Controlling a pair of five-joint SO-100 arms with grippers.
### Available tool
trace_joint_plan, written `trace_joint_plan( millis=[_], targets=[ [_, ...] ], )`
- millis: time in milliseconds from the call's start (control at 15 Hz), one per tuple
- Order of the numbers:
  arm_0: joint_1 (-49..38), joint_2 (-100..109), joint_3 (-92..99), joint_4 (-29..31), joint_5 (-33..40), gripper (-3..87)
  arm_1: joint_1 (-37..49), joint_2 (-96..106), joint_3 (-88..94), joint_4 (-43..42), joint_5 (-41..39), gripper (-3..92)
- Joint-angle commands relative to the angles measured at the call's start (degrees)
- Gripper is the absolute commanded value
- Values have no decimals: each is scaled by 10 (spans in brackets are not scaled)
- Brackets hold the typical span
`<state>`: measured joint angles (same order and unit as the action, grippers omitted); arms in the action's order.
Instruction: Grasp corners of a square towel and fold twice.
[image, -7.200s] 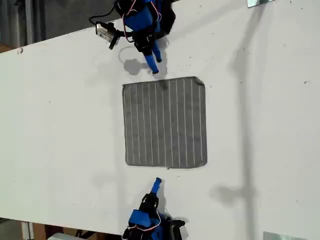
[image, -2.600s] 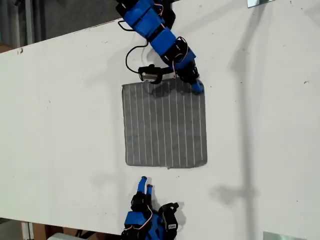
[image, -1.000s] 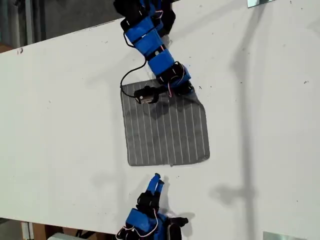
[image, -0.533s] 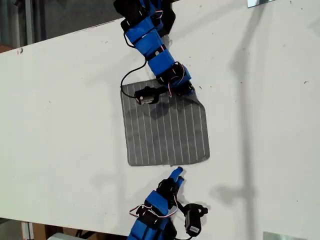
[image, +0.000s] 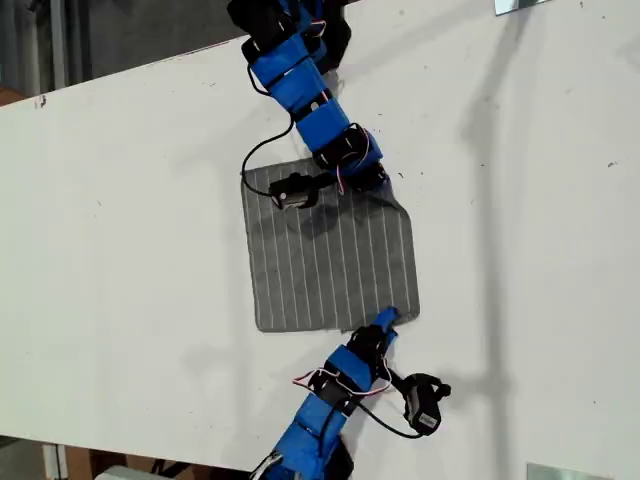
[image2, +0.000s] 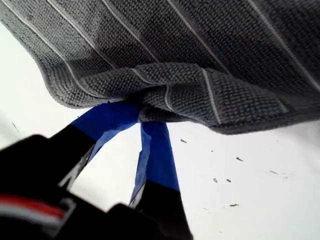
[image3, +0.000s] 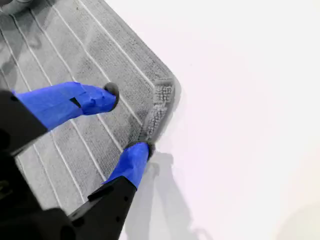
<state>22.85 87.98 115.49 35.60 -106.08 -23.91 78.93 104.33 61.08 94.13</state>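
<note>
Presently the corner-grasping step is half done. Nearest the exterior camera, my second pincer (image3: 129, 120) stands open astride the towel's (image: 330, 255) corner (image3: 162, 95) on the white worktop (image: 130, 220), one fingertip (image3: 137, 152) at the hem, nothing gripped. Farther off, my first pincer (image2: 139, 114) is closed on a bunched fold of the towel's far corner (image: 385, 195), lifted slightly. Next move, in my judgement: close the second pincer, then carry both corners across together.

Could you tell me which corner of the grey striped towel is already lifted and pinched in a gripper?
The corner at the exterior view's upper right: my first gripper is shut on it, bunching the grey striped towel. The other three lie flat.
</note>
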Motion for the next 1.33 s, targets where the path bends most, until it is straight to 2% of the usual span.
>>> trace_joint_plan(
  millis=[0,200,333,467,600,667,800,1067,1267],
  targets=[
    [9,-33,-56,-24,-4,191,-6,9,-30,-7,4,-1],
    [21,-50,-67,-37,-19,191,-8,9,-30,-10,6,-1],
    [36,-58,-95,-1,-33,192,-8,9,-30,-12,5,-1],
    [51,-46,-112,62,-47,195,-10,8,-30,-18,5,-1],
    [62,-26,-103,80,-62,195,-11,5,-30,-26,5,-1],
    [63,-32,-98,75,-68,198,-11,4,-30,-29,5,-1],
    [57,-36,-61,18,-64,198,-12,2,-33,-33,4,-1],
    [32,-68,-103,29,-15,203,-14,-2,-35,-33,3,-1],
    [-1,-94,-68,-12,12,205,-21,-3,-42,-33,5,-1]
  ],
)
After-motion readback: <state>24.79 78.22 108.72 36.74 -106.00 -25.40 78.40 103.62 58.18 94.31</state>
